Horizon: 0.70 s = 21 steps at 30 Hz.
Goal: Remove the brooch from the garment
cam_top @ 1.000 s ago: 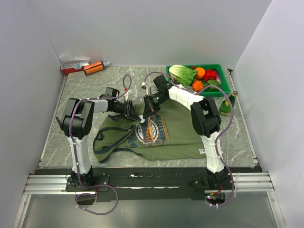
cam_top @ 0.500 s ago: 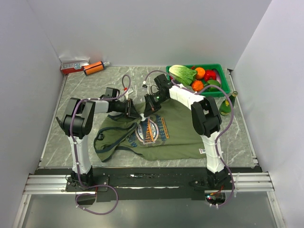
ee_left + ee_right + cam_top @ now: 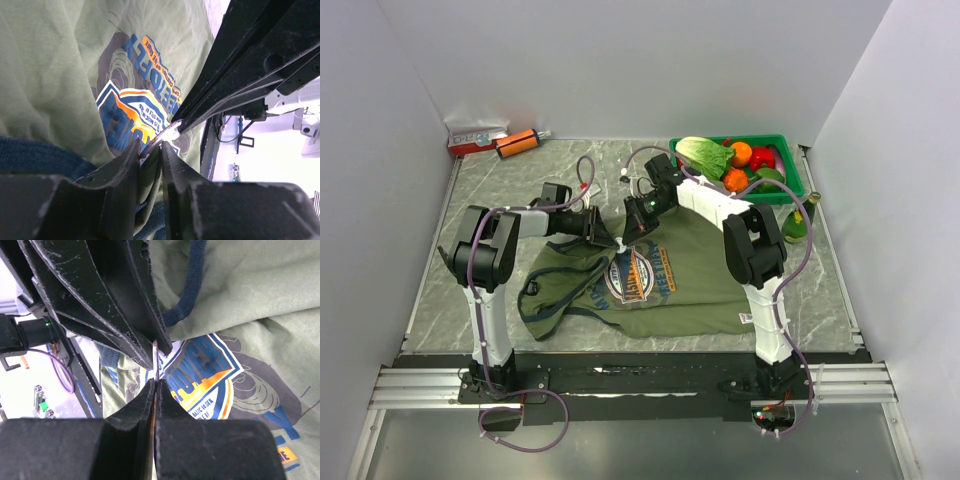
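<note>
The right gripper [image 3: 154, 388] is closed on the thin edge of the small round whitish brooch [image 3: 155, 359] at its tip. Directly opposite, the left gripper [image 3: 151, 151] is almost closed, pinching a fold of the olive-green T-shirt [image 3: 55, 65].

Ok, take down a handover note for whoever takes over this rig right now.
Left pincer: almost shut on a fold of the green T-shirt, beside its chest print.
Right pincer: shut on the brooch.
Done: both grips are set, with the pincers tip to tip over the shirt.
Left: the brooch does not look free yet. Pull it away while the left pincer holds the cloth, then set it down.
</note>
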Tool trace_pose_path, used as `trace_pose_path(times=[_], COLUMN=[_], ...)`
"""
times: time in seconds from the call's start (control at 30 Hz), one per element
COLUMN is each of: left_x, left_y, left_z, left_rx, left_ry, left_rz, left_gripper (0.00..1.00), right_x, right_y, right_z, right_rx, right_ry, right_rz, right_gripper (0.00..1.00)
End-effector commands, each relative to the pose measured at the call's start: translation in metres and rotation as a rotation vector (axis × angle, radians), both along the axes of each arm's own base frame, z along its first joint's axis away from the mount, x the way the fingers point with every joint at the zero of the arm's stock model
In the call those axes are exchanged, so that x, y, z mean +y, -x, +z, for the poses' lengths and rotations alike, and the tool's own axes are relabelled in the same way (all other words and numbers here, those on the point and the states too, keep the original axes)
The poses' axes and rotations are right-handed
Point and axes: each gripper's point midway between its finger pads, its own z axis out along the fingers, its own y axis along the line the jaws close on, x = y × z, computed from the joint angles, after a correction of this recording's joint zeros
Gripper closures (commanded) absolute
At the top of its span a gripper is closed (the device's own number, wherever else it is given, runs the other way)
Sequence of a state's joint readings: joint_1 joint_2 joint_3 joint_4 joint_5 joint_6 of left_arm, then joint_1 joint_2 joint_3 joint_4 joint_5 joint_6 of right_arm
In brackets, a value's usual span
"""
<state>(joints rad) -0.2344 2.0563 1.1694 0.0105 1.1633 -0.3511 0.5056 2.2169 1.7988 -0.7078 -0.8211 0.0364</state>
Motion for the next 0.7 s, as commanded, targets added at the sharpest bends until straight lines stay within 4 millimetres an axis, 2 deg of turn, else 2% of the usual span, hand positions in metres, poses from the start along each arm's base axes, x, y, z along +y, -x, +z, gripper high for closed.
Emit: trace_pose_path(times=[0.0,0.17,0.3,0.4,0.43,0.53,0.67], left_x=[-0.023,-0.025,-0.024,-0.019,-0.015,-0.011,-0.005], left_y=[0.001,0.003,0.002,0.001,-0.001,-0.001,-0.006], left_z=[0.053,0.047,0.046,0.055,0.062,0.075,0.091], left_rx=[-0.174,-0.174,-0.166,-0.173,-0.171,-0.208,-0.265], left_ry=[0.128,0.117,0.115,0.135,0.136,0.115,0.092], left_rz=[-0.135,-0.143,-0.142,-0.151,-0.147,-0.159,-0.112], left_gripper=[0.72,0.74,0.68,0.64,0.59,0.55,0.53], right_x=[0.035,0.035,0.034,0.031,0.028,0.027,0.029], right_y=[0.014,0.014,0.014,0.011,0.010,0.005,-0.002], right_z=[0.020,0.020,0.020,0.018,0.016,0.020,0.036], right_rx=[0.001,0.000,-0.005,-0.021,-0.021,-0.036,-0.072], right_ry=[-0.113,-0.113,-0.110,-0.072,-0.063,-0.053,-0.062], right_rz=[0.082,0.080,0.080,0.054,0.043,0.011,-0.035], right_gripper=[1.00,1.00,1.00,1.00,1.00,1.00,1.00])
